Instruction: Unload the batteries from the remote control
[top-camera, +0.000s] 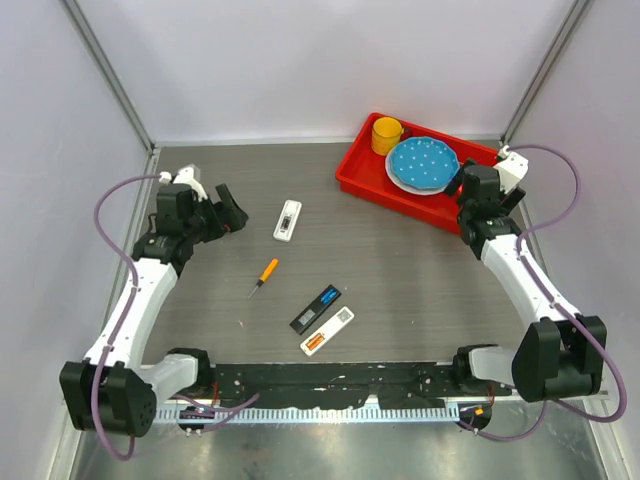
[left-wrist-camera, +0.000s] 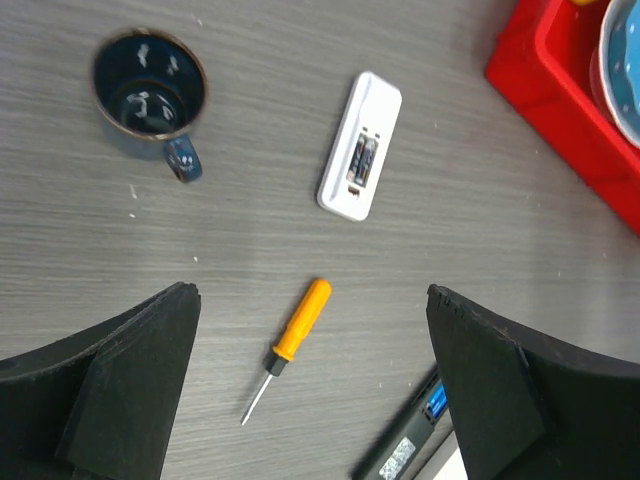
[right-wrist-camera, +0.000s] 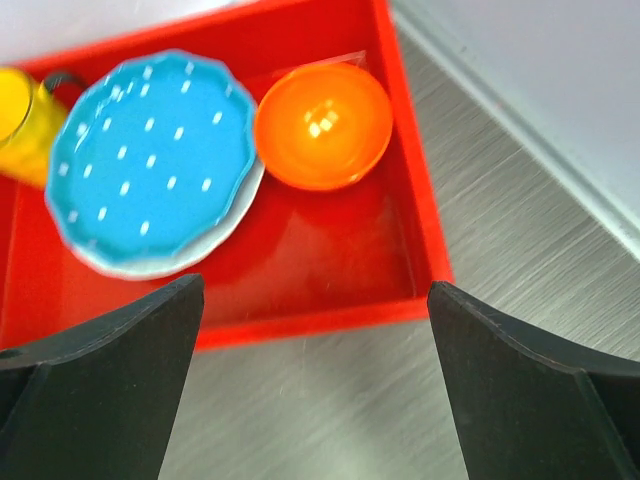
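- Left gripper (top-camera: 232, 210) spread apart, upper left; open tabletop (top-camera: 420, 270) mid-frame.
- Right gripper (right-wrist-camera: 315, 285) spread apart over red tray (right-wrist-camera: 417, 200) edge.
- Batteries (top-camera: 315, 342) sit in remotes (top-camera: 316, 308) lower centre, tiny, hard to make out.

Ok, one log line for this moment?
left gripper: open, empty | right gripper: open, over red tray | batteries: in remotes

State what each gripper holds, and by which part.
Nothing is held: the left gripper and the right gripper are both open and empty.
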